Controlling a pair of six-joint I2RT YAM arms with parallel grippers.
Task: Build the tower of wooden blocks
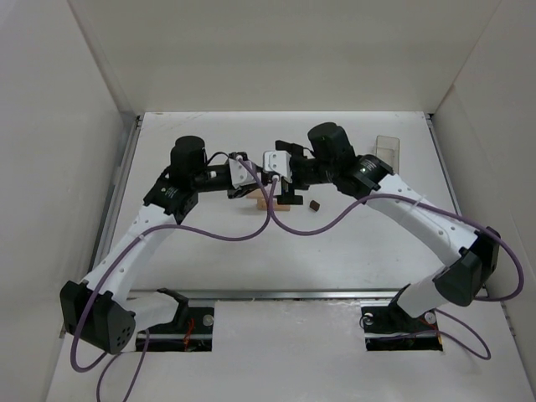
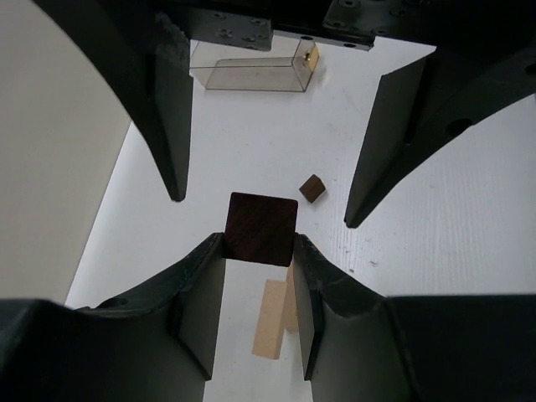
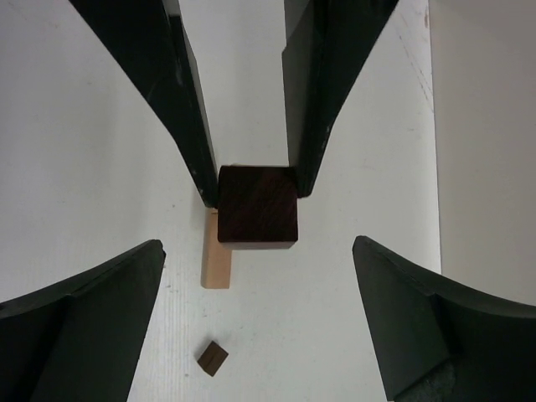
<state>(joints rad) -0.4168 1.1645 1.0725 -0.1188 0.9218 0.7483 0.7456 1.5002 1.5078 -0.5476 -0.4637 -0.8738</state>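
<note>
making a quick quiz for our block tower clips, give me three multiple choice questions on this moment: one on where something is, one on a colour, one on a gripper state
1. Where is the small dark cube?
A. on top of the square block
B. on the table, apart from the other blocks
C. between the fingers of the right gripper

2. What colour is the square block in the left gripper?
A. dark brown
B. light tan
C. white

3. How does the right gripper stand?
A. shut on the square block
B. shut on the small dark cube
C. open

Answers:
1 B, the cube lies alone on the white surface in both wrist views.
2 A, the block clamped between the left fingers is dark brown.
3 C, its fingers stand wide apart in its own wrist view, touching nothing.
</note>
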